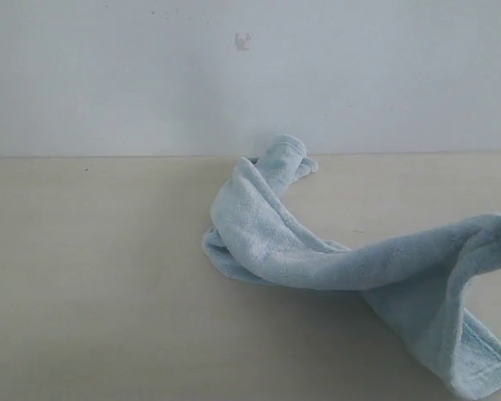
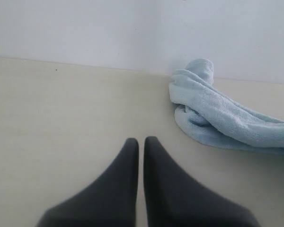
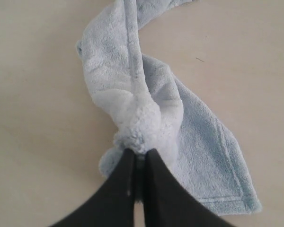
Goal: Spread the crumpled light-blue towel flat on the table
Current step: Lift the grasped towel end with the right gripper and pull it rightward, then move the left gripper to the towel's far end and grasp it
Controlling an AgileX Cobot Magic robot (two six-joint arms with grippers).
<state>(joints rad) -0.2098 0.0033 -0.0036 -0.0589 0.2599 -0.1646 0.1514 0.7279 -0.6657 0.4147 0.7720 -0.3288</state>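
Though crumpled, towel (image 1: 301,259) (in right gripper (image 3: 140,152)).

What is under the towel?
Only the table shows around the towel; beneath its lifted end, pinched by the right gripper, a fold hangs down. Anything under the heap is hidden.

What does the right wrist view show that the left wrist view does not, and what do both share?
Only the right wrist view: the right gripper shut on a bunched fold of the towel, and the towel's hem.
Only the left wrist view: the left gripper, shut and empty, apart from the towel, and the wall.
Both: the crumpled towel and the table.
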